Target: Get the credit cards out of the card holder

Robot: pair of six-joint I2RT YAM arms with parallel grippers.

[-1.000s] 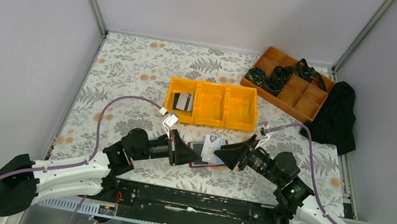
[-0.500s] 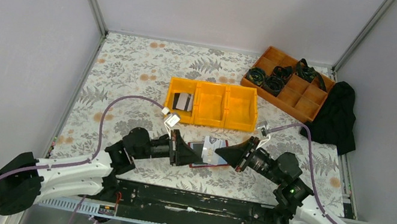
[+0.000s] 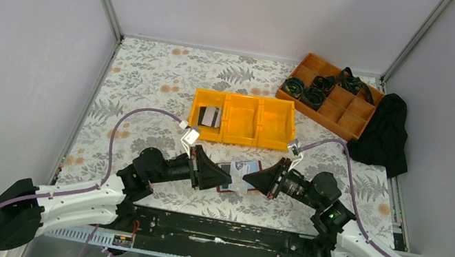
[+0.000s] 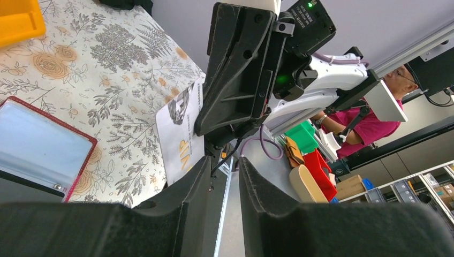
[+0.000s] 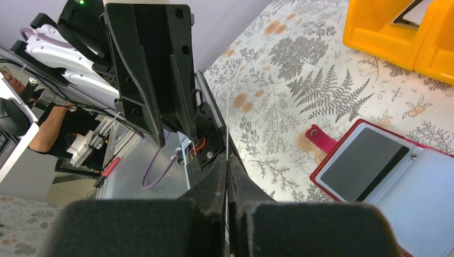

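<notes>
The red card holder lies open on the floral table between my two grippers, its blue-grey inside up. A dark credit card sits in its pocket. My right gripper is shut on a white credit card, which stands edge-on between its fingers. In the left wrist view this card's printed face shows just beyond my left gripper. The left gripper is open with nothing between its fingers, over the holder's left part.
A yellow three-compartment bin stands just behind the holder, with a grey and black card in its left compartment. An orange divided tray with black parts and a black cloth are at the back right.
The right gripper has shut on the white card and the left gripper has opened, letting go of it. Both wrists have shifted slightly.
</notes>
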